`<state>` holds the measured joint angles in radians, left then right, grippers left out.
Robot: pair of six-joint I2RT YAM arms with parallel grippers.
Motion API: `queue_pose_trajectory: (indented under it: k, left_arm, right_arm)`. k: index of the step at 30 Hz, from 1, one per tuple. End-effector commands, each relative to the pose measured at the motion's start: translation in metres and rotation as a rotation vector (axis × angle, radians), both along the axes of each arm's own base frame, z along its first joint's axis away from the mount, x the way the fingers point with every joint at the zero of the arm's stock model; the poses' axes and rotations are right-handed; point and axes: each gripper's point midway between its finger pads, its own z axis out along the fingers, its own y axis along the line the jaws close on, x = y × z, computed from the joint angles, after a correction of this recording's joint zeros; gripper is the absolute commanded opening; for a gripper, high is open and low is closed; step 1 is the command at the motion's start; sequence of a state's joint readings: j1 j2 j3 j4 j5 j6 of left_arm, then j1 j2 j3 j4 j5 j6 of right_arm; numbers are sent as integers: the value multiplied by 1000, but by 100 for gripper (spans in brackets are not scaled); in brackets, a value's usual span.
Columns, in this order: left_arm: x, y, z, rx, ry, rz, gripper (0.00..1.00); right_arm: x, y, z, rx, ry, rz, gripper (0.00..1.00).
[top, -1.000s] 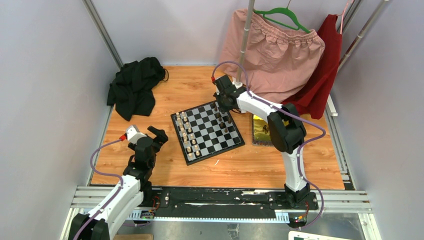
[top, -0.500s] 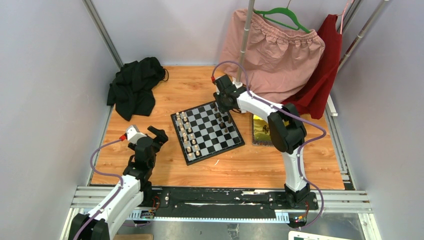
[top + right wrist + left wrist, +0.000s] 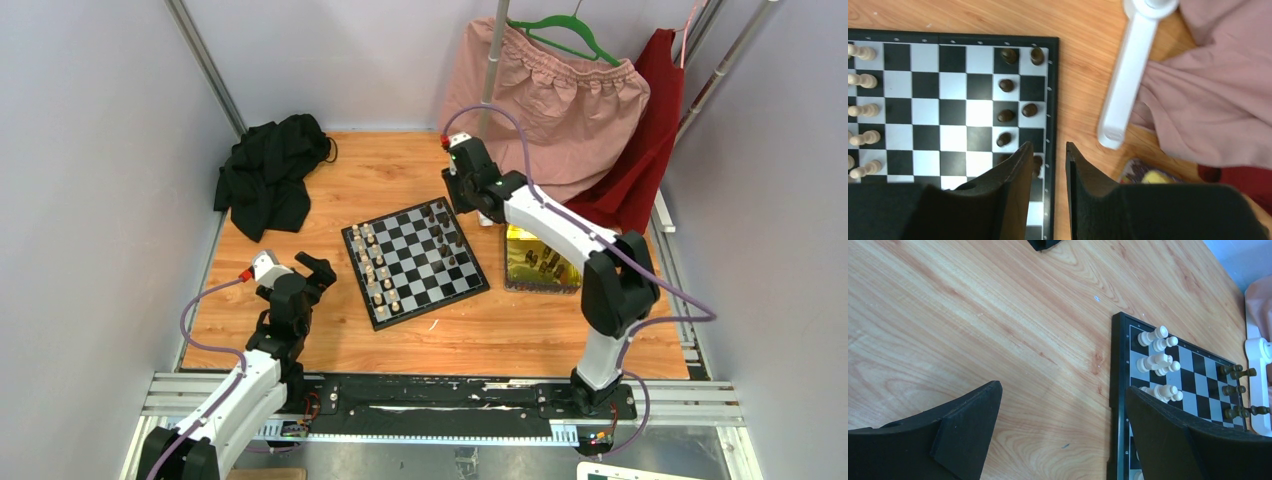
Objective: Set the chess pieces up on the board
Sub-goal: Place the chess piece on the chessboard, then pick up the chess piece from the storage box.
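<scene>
Right pincer: fingers slightly apart, narrow gap, nothing between them, touching nothing. It hangs over the right border of small black-and-white chequered board.
Left pincer: spread wide, empty, above bare wooden bench; board just to its right.
Dark brown chess pieces: seven on board ahead of right pincer, one half hidden behind a finger.
Cream-white chess pieces: bunched along board's opposite side, overlapping, count unclear.
Shiny yellow tin beside right arm, dark pieces inside.
White stand foot and pink garment right of right pincer.
Black cloth heap beyond left pincer.
</scene>
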<state>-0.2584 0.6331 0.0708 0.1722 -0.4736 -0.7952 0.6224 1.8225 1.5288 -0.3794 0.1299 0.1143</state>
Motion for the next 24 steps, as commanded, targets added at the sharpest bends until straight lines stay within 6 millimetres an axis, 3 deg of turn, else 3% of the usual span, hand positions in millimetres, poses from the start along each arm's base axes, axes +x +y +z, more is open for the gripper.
queue_pose_trajectory:
  k: [1, 9, 13, 24]
  left_arm:
    - [1, 2, 1, 10, -11, 5, 100]
    - [0, 2, 1, 9, -11, 2, 100]
    - [0, 2, 0, 8, -9, 2, 100]
    - [1, 0, -1, 7, -3, -4, 100]
  right_arm:
    - [-15, -35, 7, -48, -38, -120, 34]
    - [-46, -131, -24, -73, 13, -406, 34]
    - [-58, -168, -36, -71, 38, -507, 34]
    - [-63, -208, -60, -71, 85, -682, 34]
